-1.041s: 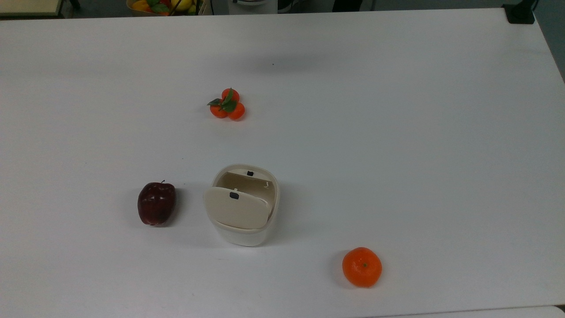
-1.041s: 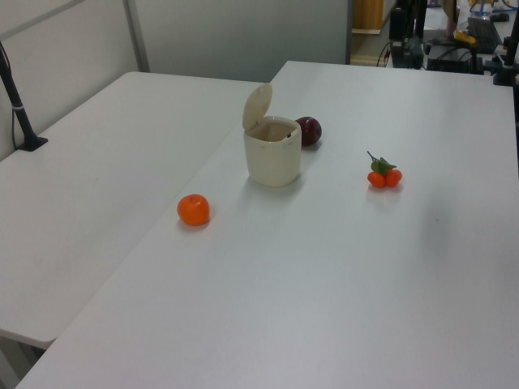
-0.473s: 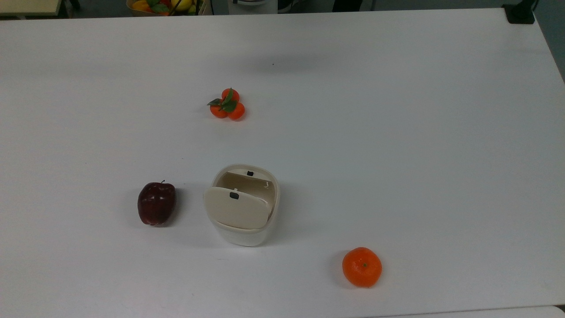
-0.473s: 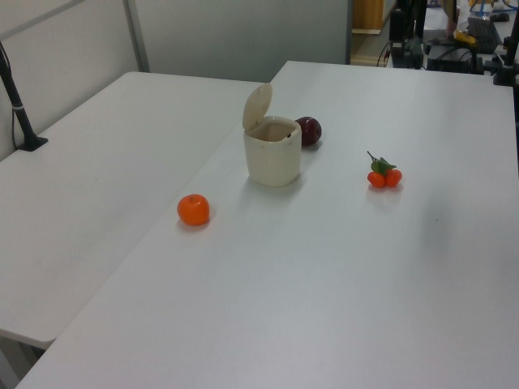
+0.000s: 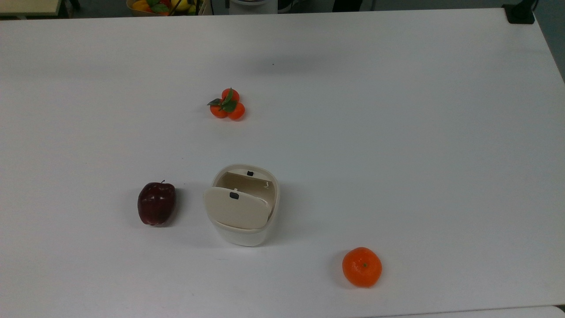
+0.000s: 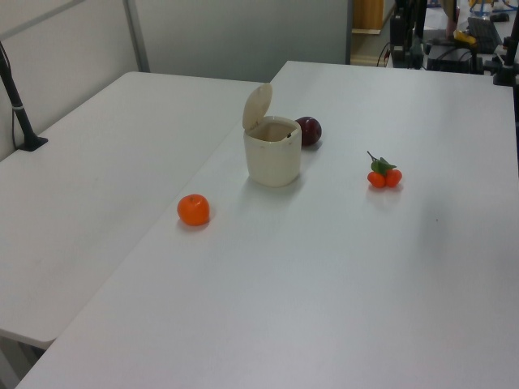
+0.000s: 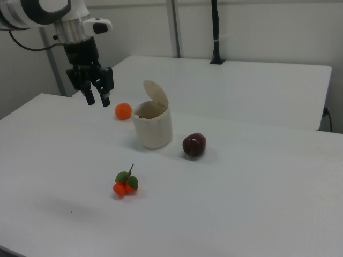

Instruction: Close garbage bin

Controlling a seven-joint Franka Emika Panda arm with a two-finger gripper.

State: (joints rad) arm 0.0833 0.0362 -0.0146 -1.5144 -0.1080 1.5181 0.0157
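The garbage bin (image 5: 244, 207) is seen a little below and left of the middle of the top view, standing upright on the white table (image 5: 397, 132). Its lid (image 5: 236, 207) is raised on its hinge, so the inside of the bin is exposed; a small black latch (image 5: 234, 195) is visible on the lid. In the right view the bin (image 7: 153, 126) is placed near the middle of the frame, with the lid (image 7: 156, 93) standing up at its far side.

The gripper (image 7: 98, 100) is found in the upper left of the right view, held in the air well apart from the bin and pointing downward. Its two fingers (image 7: 105, 99) are spread apart, with nothing between them.

A dark red apple (image 5: 156, 203) is set near the bin, on the top view's left. A single orange (image 5: 362, 266) lies toward the lower right of the top view, and a cluster of small oranges with leaves (image 5: 227, 104) is seen above the bin, well apart from it.
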